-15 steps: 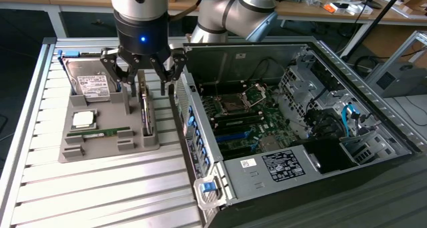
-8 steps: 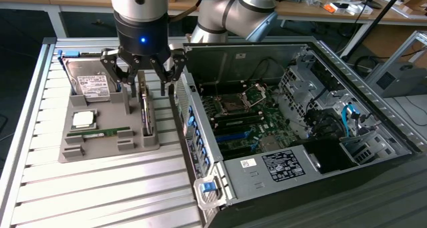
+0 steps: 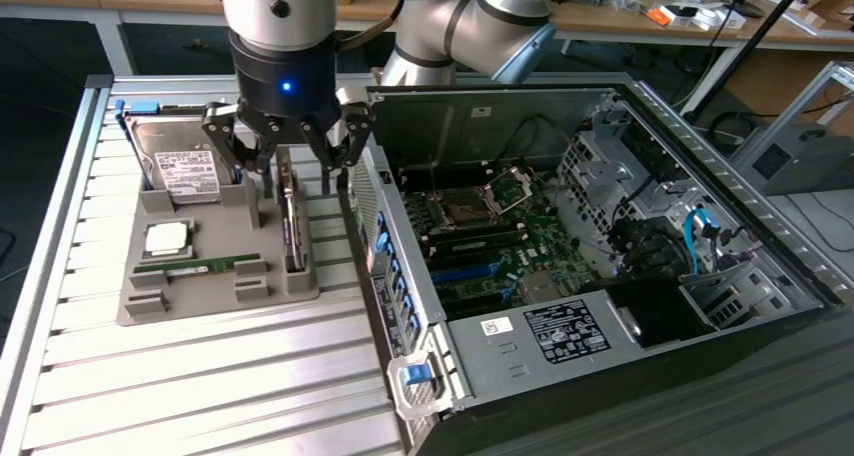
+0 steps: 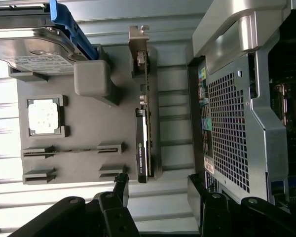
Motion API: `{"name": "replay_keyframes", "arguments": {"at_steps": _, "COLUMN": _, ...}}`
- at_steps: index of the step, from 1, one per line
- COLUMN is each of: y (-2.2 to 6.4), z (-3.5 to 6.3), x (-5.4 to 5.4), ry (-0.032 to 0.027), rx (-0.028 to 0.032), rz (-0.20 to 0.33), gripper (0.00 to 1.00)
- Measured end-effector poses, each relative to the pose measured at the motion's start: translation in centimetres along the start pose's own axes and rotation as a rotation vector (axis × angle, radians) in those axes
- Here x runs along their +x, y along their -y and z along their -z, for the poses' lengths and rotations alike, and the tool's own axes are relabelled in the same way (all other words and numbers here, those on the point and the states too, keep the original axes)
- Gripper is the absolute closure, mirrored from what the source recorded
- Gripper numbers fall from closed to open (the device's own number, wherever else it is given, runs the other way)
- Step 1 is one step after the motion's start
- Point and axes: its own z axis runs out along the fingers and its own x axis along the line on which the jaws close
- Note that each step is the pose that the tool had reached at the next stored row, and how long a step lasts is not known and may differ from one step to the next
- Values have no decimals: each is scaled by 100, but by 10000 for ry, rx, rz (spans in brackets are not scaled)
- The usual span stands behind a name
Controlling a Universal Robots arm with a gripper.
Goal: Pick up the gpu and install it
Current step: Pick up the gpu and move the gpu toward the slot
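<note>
The gpu [image 3: 291,232] is a dark card with a silver end bracket. It stands on edge in a slot along the side of the grey tray [image 3: 214,298] that is nearest the computer case. My gripper [image 3: 287,166] hangs open well above the card, toward the end away from its bracket, and touches nothing. In the wrist view the gpu [image 4: 142,116] runs lengthwise between the tray [image 4: 89,131] and the case wall. My gripper [image 4: 158,190] has a black finger on each side of the card's line, beyond its far end.
The tray also holds a silver hard drive [image 3: 187,171], a CPU [image 3: 167,238] and a green RAM stick [image 3: 200,266]. The open computer case [image 3: 587,236] lies at the exterior view's right, motherboard [image 3: 494,236] exposed. Its perforated wall [image 4: 232,128] stands close beside the gpu.
</note>
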Motion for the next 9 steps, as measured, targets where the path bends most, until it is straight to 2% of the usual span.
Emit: {"name": "replay_keyframes", "arguments": {"at_steps": 9, "y": 2, "z": -38, "x": 1, "ry": 1, "rx": -1, "rz": 0, "gripper": 40}}
